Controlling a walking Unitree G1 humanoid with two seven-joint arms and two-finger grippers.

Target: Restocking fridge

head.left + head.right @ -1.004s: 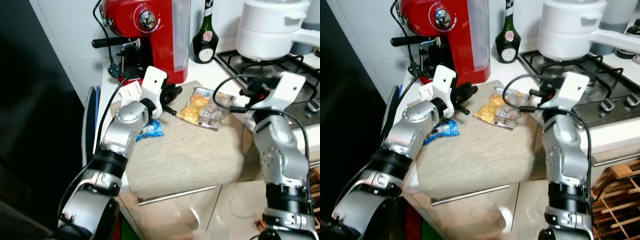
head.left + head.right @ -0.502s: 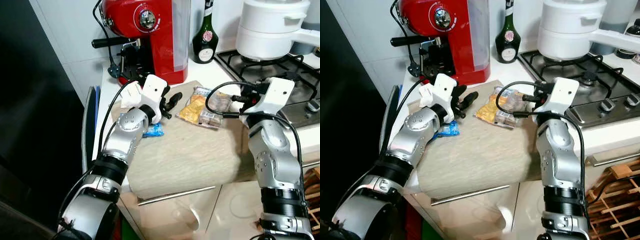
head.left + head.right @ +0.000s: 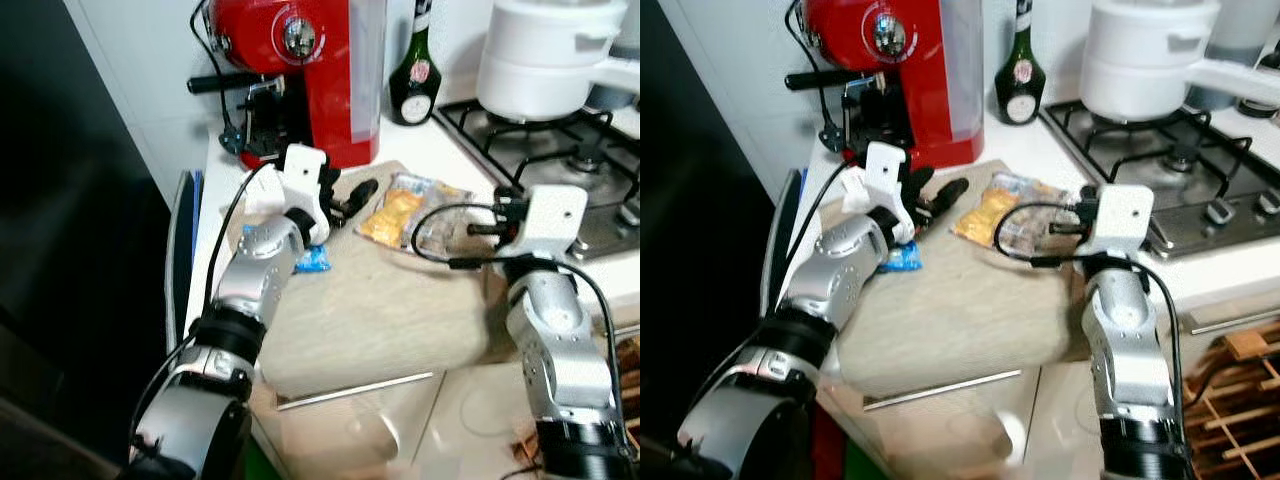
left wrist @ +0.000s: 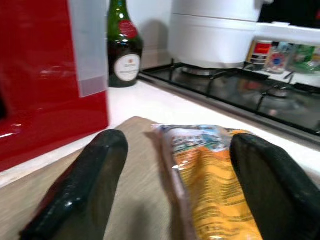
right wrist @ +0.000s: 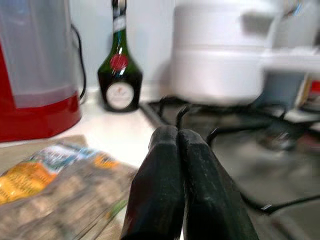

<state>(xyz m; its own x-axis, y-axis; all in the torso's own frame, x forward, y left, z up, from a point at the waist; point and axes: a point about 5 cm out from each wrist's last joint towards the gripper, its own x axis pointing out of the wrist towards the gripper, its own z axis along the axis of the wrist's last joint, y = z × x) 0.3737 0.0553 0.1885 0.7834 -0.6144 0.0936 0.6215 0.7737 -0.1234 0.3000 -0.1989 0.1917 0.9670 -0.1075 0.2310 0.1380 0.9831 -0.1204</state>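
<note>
An orange snack packet [image 3: 393, 212] lies on a beige mat [image 3: 400, 300] on the counter, with a clear packet of brown pieces [image 3: 441, 222] beside it. My left gripper [image 4: 175, 150] is open just above the mat, its fingertips [image 3: 357, 190] at the orange packet's [image 4: 210, 170] near end, nothing between them. My right gripper [image 5: 177, 145] is shut with nothing in it and hovers beside the clear packet [image 5: 60, 200], on the hob side. A small blue packet [image 3: 312, 260] lies on the mat under my left forearm.
A red coffee machine [image 3: 300, 70] stands just behind the mat, a green bottle [image 3: 413, 70] to its right. A white pot [image 3: 545, 60] sits on the gas hob [image 3: 570, 160]. A dark tall surface [image 3: 60, 250] fills the left. A wooden rack [image 3: 1240, 380] is low right.
My right arm has come down and moved left toward the clear packet. My left gripper has turned a little but kept its place by the orange packet. The packets lie as before.
</note>
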